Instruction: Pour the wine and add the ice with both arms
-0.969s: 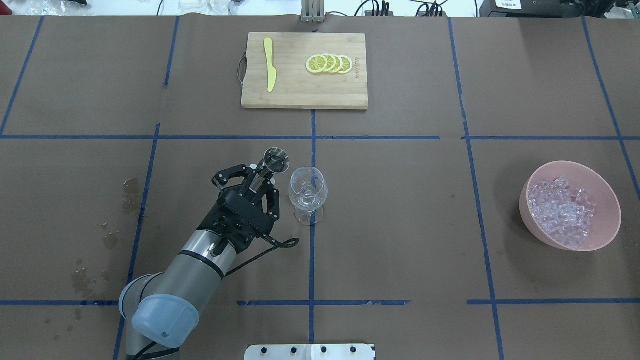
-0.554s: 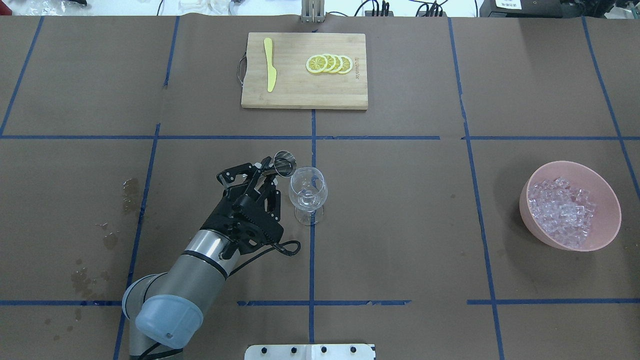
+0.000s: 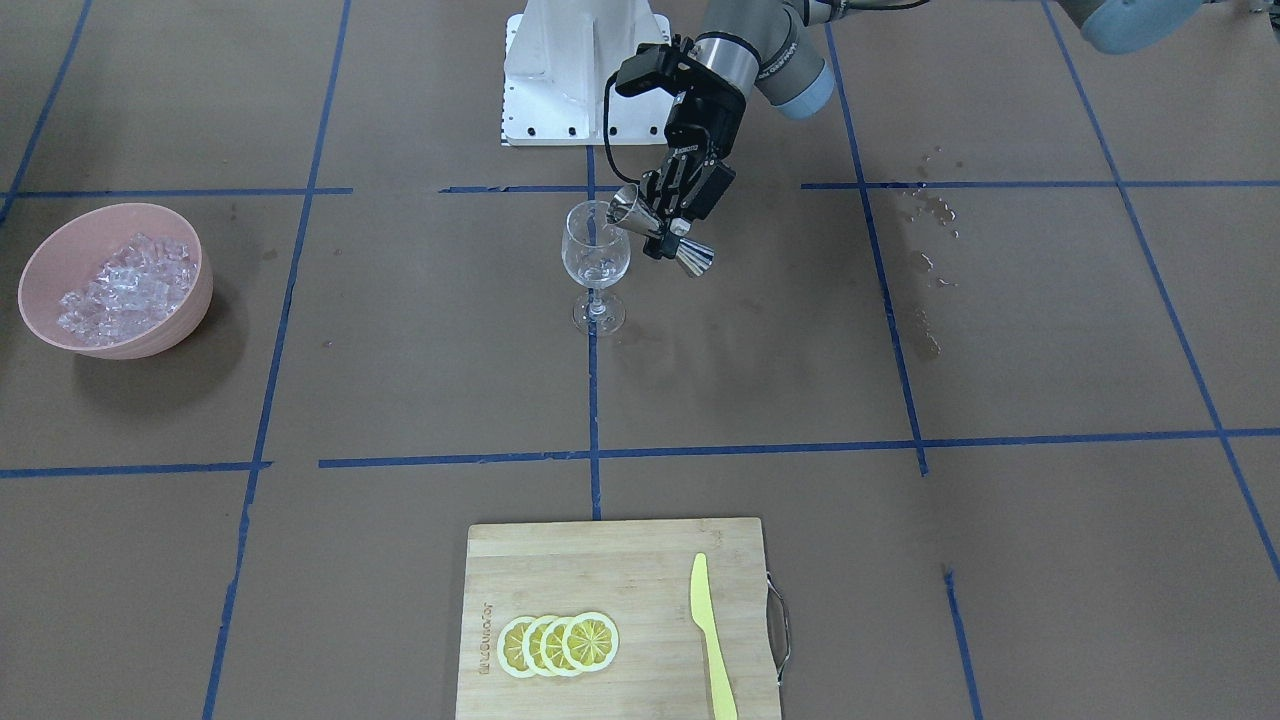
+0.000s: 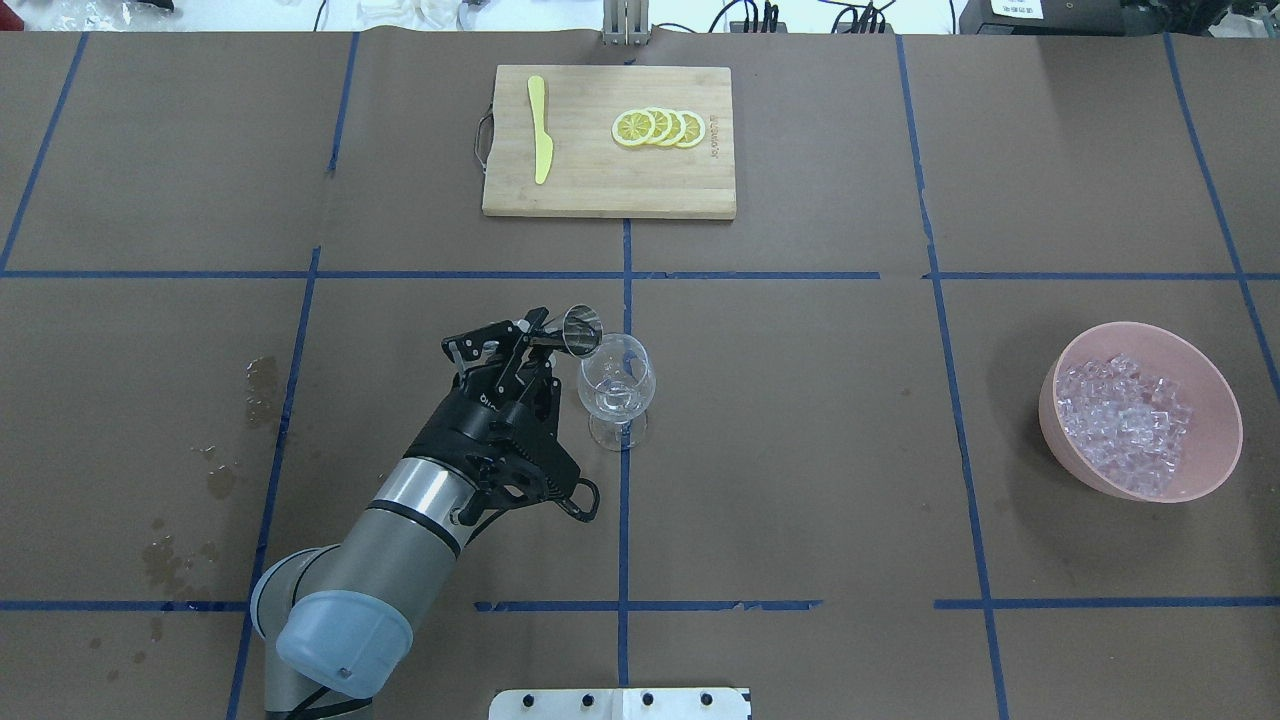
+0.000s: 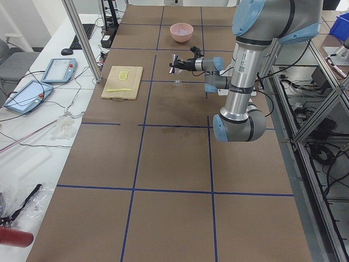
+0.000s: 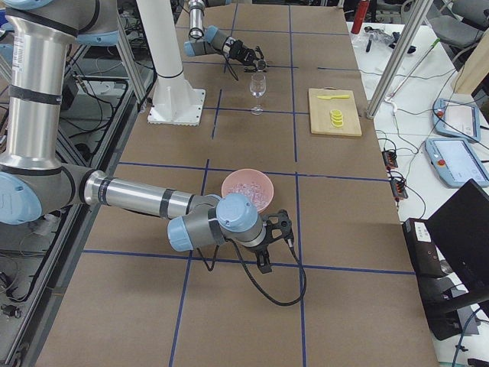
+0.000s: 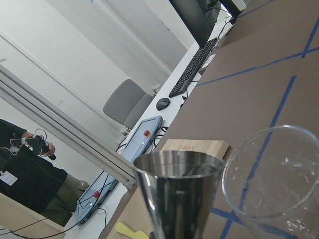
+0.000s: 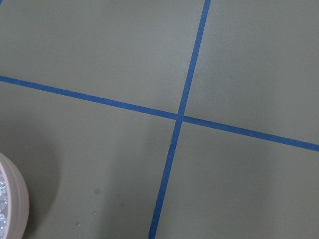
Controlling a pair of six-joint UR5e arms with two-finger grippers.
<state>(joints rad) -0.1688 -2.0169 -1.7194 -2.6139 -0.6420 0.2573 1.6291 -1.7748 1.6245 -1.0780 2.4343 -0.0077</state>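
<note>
**Operator:** What had moved since the second before?

**Observer:** Your left gripper had rolled further over and carried the jigger toward the wine glass. The jigger's mouth, which had stood clear of the glass, now lay at its rim and was tipped toward the bowl of the glass.

**Operator:** And the claw's hold?

**Observer:** It was clenched on the jigger's waist, as the front camera showed you. I could not tell whether anything was running out.

**Operator:** Where was the ice?

**Observer:** The ice lay heaped in the pink bowl, well apart from the glass, on your robot's right.

**Operator:** The other claw?

**Observer:** Your right gripper hung well above the table near that bowl. Only the side camera showed it, and it was released.

**Operator:** Anything more?

**Observer:** The cutting board lay beyond the glass, with the lemon slices and the yellow knife on it. There were wet spots on your robot's left.
</note>
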